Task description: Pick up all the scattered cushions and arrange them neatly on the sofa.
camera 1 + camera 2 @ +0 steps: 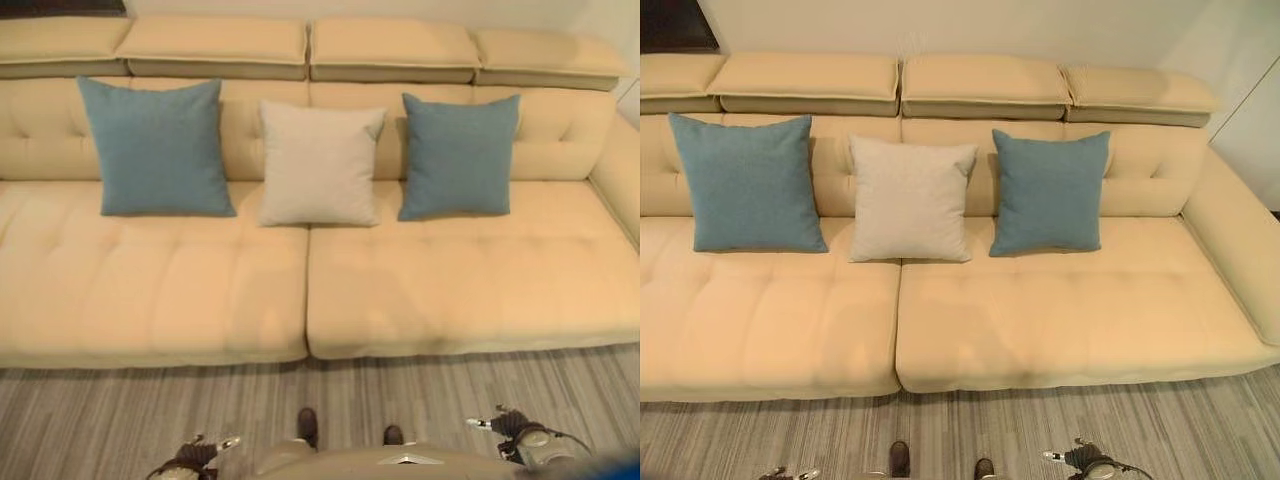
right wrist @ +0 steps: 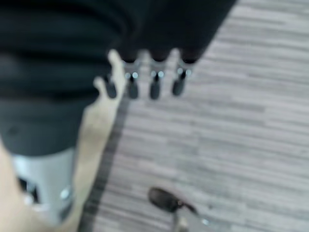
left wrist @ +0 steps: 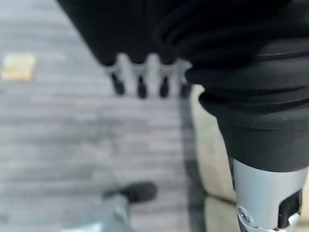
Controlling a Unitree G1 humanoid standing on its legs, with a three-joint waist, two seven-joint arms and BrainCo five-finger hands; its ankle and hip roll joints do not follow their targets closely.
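Three cushions lean upright in a row against the backrest of the cream sofa (image 1: 450, 290): a blue cushion (image 1: 155, 147) at the left, a pale beige cushion (image 1: 320, 164) in the middle and a second blue cushion (image 1: 458, 156) to its right. My left hand (image 1: 195, 455) hangs low over the floor in front of the sofa; its fingers (image 3: 140, 84) are straight and hold nothing. My right hand (image 1: 510, 425) hangs the same way at the other side, its fingers (image 2: 152, 84) straight and empty too.
Grey striped flooring (image 1: 120, 410) runs along the sofa's front edge. The sofa's right arm (image 1: 1240, 250) bounds the seat on that side. A small yellowish patch (image 3: 18, 66) lies on the floor to my left.
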